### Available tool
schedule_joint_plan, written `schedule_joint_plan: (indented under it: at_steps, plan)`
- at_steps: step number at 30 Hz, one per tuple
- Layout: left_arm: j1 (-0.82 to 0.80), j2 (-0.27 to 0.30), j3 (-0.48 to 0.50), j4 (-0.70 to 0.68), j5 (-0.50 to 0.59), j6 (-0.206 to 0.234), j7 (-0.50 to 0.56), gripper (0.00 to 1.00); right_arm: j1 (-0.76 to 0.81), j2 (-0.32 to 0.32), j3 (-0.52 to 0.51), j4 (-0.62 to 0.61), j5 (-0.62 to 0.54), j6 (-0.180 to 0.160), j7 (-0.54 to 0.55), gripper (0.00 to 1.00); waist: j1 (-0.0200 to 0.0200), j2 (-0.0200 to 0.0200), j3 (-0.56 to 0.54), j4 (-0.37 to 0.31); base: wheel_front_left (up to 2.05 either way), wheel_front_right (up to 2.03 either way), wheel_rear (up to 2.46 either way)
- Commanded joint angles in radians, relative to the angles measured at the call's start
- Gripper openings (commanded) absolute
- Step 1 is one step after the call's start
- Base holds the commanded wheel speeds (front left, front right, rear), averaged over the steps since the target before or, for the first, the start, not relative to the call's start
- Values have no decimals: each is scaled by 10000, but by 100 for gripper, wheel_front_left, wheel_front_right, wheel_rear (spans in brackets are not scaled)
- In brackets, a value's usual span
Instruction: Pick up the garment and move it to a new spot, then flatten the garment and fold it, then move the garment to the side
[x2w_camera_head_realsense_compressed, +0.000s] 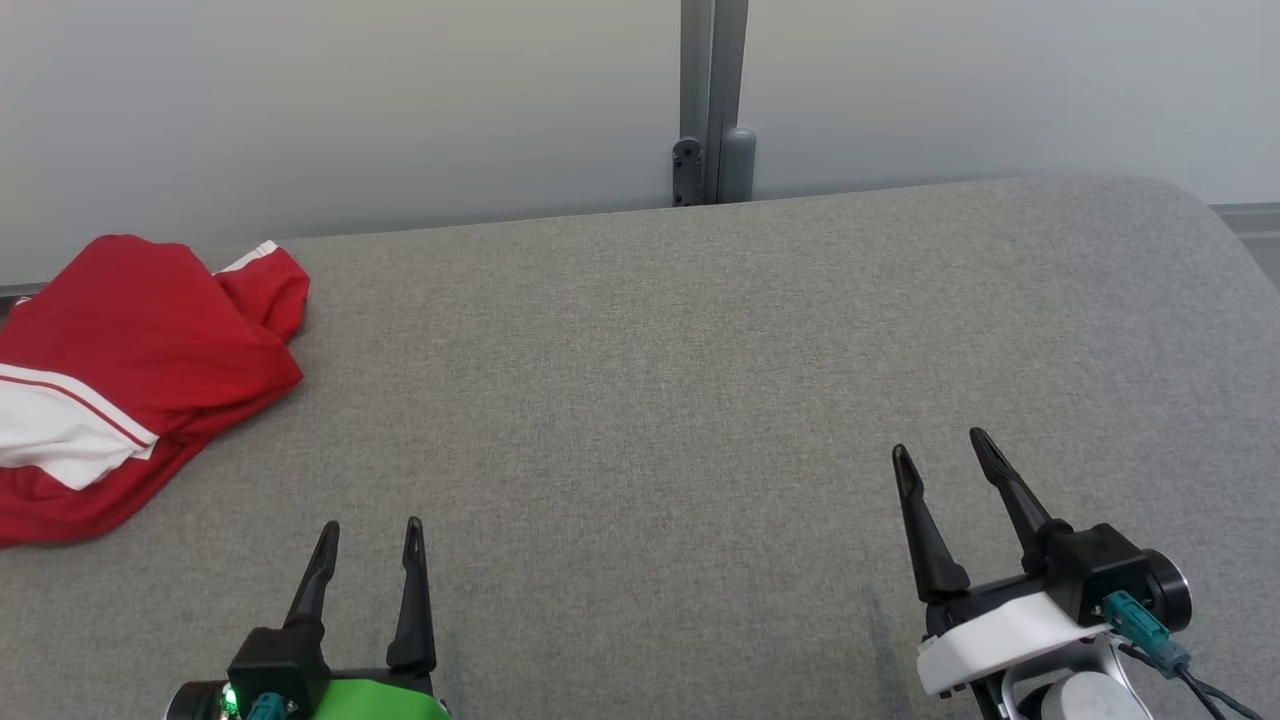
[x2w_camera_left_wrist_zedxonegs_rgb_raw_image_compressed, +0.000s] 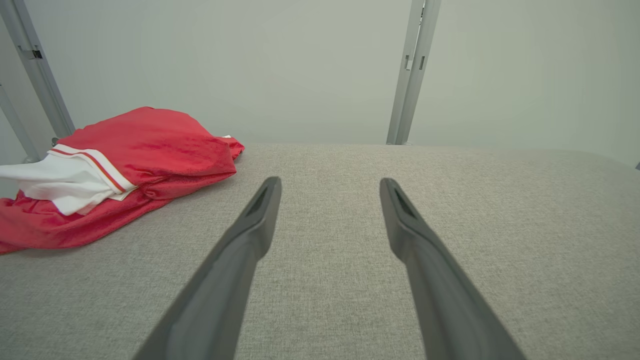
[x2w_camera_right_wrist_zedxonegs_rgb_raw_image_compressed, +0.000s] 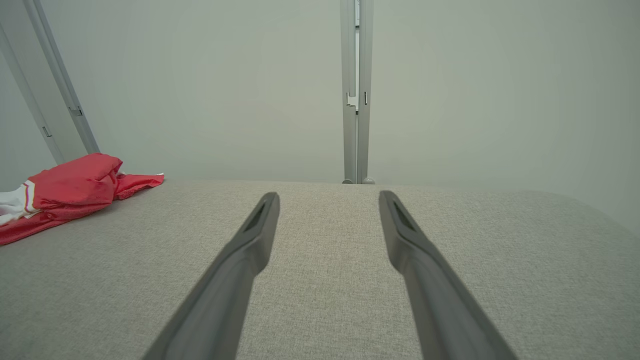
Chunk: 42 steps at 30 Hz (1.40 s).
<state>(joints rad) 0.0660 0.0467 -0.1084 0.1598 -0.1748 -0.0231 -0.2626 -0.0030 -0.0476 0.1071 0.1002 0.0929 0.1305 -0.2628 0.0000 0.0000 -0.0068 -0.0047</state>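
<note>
Surface: a grey woven-fabric padded surface runs from the near edge of the head view to the wall. Its far right corner is rounded.
Room: a plain pale grey wall rises directly behind the surface. A vertical grey metal post stands against it at the middle of the far edge. A slanted grey metal strut appears at the left of both wrist views.
Task object: a crumpled red shiny-fabric garment with a white panel and red-and-white stripe trim lies in a heap at the far left of the surface. It runs off the left edge of the head view and is neither flattened nor folded.
Left arm: the left gripper sits low at the lower left of the head view. Its two long dark fingers are nearly parallel and point towards the wall. They stand apart with bare fabric between them and hold nothing. A green housing lies behind them. The garment lies ahead and to the left, not touching.
Right arm: the right gripper is at the lower right, fingers leaning slightly leftward. They are parted and hold nothing. Behind them is a white wrist housing with a teal connector. It is well apart from the garment.
Contact: whether either gripper's fingertips touch the fabric cannot be told.
</note>
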Motion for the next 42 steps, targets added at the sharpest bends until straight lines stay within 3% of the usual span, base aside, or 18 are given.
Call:
schedule_joint_plan:
  at_steps: [1,25,31,42]
  plan:
    - [127,66,-5,15,17,36,-35,100,123,-47,-4,-8,-55,4,-32,100,0,0,2,-2,0,0,0]
    - [-5,65,-70,151,147,5,-24,100,193,-44,-116,13,-80,2,-32,100,0,0,5,271,0,0,0]
    - [-51,62,-88,22,189,67,-24,100,232,-40,-123,-210,-179,2,-32,100,0,0,25,1132,0,0,0]
    - [159,59,200,-132,280,74,-24,100,239,-43,63,-349,-101,2,-32,100,0,0,34,3648,0,0,0]
